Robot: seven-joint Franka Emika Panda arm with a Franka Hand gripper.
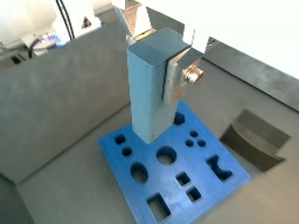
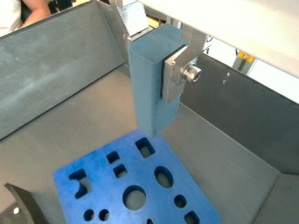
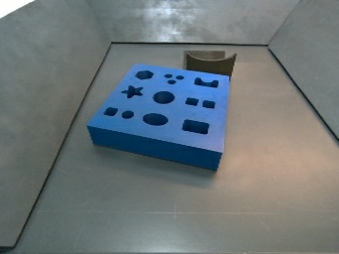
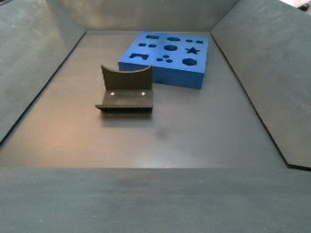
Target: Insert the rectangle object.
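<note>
The rectangle object (image 1: 152,92), a pale blue smooth bar, hangs upright between the fingers of my gripper (image 1: 158,54) in both wrist views, where it also shows as (image 2: 153,87) with the gripper (image 2: 156,51) shut on its upper end. Its lower end is in the air above one edge of the dark blue board (image 1: 176,171) with shaped holes (image 2: 128,185). The board's rectangular hole (image 1: 158,206) shows just by the bar's lower end in the second wrist view. In both side views the board (image 3: 159,109) (image 4: 170,55) lies flat on the floor; the gripper and the bar are out of those views.
The dark fixture (image 3: 209,62) stands just beside the board, also shown in a side view (image 4: 125,89) and a wrist view (image 1: 257,140). Sloping grey walls (image 3: 54,149) enclose the floor on all sides.
</note>
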